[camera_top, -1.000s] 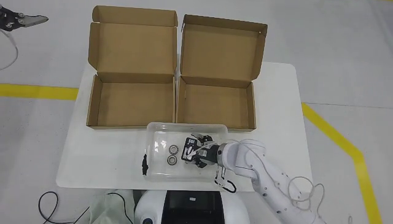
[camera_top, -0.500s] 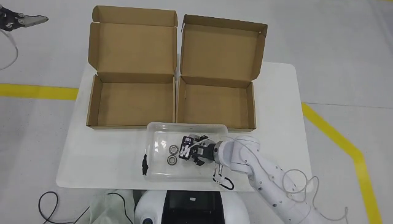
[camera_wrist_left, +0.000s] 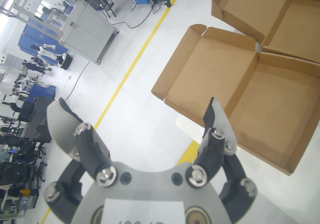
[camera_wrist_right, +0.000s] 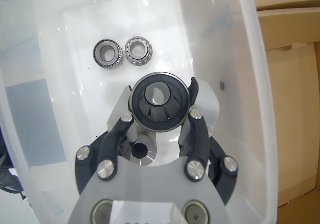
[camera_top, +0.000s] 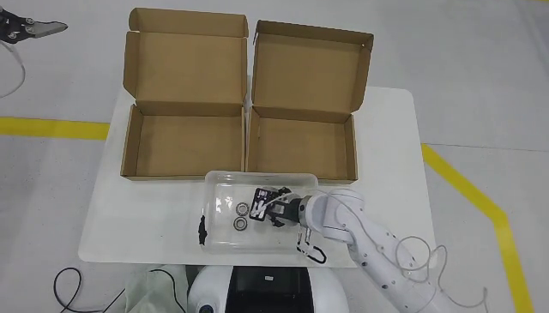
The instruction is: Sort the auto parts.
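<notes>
A clear plastic bin (camera_top: 257, 177) stands at the table's front edge. Inside it, my right gripper (camera_top: 267, 207) is shut on a large hollow metal cylinder, one finger on each side of its rim. Two small silver roller bearings (camera_wrist_right: 108, 53) (camera_wrist_right: 138, 50) lie side by side on the bin floor just beyond the gripper, and they show in the top view as a pair (camera_top: 243, 214). A silver sleeve (camera_wrist_right: 143, 152) lies under the gripper's palm. My left gripper (camera_wrist_left: 137, 109) hangs open and empty off the table's far left, above the floor (camera_top: 41, 28).
Two open cardboard boxes (camera_top: 182, 146) (camera_top: 300, 148) sit side by side behind the bin, lids folded back. Both are empty. A small black object (camera_top: 202, 230) lies on the table beside the bin's left wall. The bin wall (camera_wrist_right: 250, 59) stands close beside the right gripper.
My right gripper has slid a little to the left inside the bin, closer to the two small bearings. The left arm has stayed still.
</notes>
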